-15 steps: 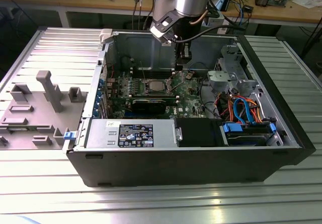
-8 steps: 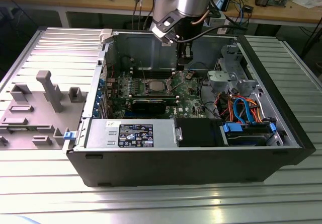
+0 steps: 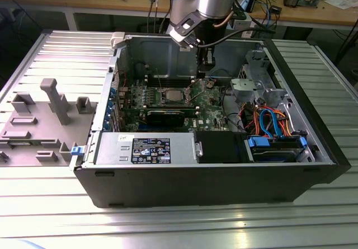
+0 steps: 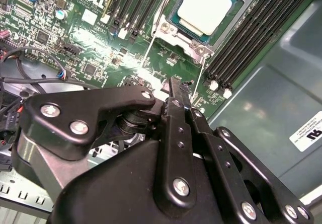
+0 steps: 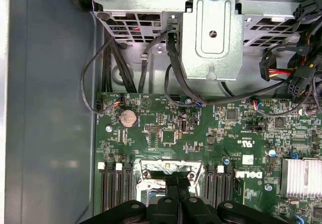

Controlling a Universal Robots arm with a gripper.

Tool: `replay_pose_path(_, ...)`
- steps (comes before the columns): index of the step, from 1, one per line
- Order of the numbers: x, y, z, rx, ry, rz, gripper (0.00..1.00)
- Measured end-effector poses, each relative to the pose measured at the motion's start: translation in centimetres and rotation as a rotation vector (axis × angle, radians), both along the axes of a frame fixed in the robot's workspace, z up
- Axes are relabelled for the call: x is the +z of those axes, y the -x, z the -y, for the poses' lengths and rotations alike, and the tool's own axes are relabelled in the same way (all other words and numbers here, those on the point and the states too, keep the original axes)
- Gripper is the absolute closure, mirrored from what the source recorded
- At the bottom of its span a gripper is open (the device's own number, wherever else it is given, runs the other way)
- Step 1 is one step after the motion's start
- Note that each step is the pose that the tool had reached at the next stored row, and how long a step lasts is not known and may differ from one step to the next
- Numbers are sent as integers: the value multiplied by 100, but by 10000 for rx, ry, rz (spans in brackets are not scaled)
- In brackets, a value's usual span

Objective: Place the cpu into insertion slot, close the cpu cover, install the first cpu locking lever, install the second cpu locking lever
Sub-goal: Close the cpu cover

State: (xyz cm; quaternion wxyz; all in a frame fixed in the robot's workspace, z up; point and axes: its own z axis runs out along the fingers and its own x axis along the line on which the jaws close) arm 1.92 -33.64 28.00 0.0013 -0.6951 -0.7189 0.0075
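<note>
The cpu (image 4: 206, 7), a square chip with a silver-grey top, lies flat in the insertion slot (image 3: 170, 96) on the green motherboard. The silver cpu cover (image 4: 173, 30) stands open, swung up off the chip. Two thin wire locking levers (image 4: 149, 45) run out from the socket's sides; I cannot tell whether they are latched. My black gripper (image 4: 177, 83) hovers shut above the board just beside the socket and holds nothing. In the exterior view the gripper (image 3: 207, 69) hangs inside the case to the right of the socket. In the first wrist view the gripper (image 5: 179, 183) covers part of the socket (image 5: 168, 169).
The open computer case (image 3: 313, 126) lies on a ribbed metal table (image 3: 179, 226). Black memory slots (image 4: 251, 38) flank the socket. A drive cage (image 3: 254, 84), bundled cables (image 3: 274, 120) and a power supply (image 3: 148, 148) crowd the case. A grey fixture (image 3: 50, 109) stands at the exterior view's left.
</note>
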Motion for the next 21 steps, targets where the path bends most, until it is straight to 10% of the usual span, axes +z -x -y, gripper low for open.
replay_pose_path(21, -99, -227, 0, 0, 1, 0, 89)
